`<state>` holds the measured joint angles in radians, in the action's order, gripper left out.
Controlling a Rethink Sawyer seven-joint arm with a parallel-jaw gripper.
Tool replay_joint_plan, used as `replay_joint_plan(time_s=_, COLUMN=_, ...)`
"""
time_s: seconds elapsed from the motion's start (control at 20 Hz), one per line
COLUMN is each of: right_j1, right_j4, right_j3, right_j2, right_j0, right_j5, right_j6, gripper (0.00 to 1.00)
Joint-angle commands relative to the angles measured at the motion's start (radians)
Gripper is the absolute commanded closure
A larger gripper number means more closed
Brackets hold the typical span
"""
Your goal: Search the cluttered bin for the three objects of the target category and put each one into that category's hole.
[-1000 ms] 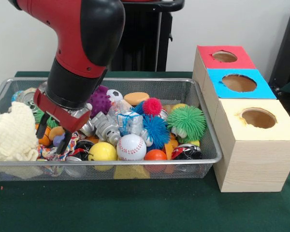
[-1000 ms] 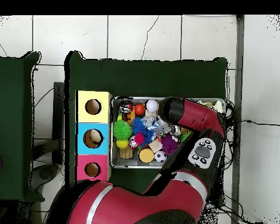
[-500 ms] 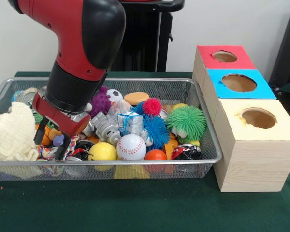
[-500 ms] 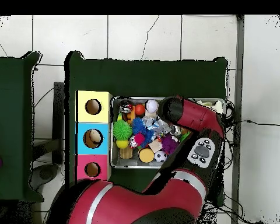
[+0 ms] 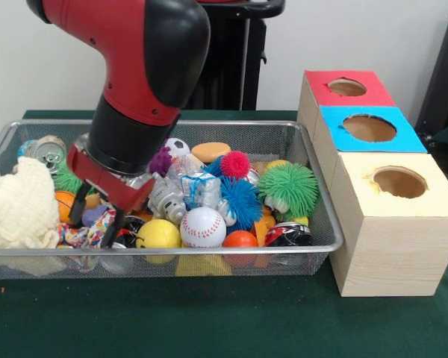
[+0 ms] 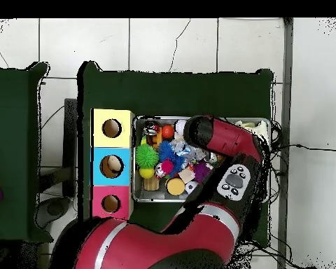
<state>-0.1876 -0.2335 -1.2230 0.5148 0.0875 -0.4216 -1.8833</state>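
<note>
Searching step: black-fingered gripper [image 5: 95, 222], fingers spread and empty, probes the wire-mesh bin [image 5: 313, 224]; next it must pick a target

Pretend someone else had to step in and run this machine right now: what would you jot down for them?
Gripper: open, empty, fingers down among the toys at the near left of the wire bin, beside the cream cloth.
Bin is still packed: baseball, yellow ball, green spiky ball, blue spiky ball, can.
Three boxes beside the bin: red hole, blue hole, cream hole.
Done: nothing is visibly being carried. The overhead view hints at something inside the blue hole.
Left: pick and sort the targets.
</note>
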Motion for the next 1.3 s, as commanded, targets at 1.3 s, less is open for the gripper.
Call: replay_joint_plan(time_s=1.3, right_j1=0.065, right_j4=-0.085, right_j3=-0.171, right_j2=-0.111, right_j0=0.004, right_j5=-0.175, right_j6=-0.239, gripper=0.0)
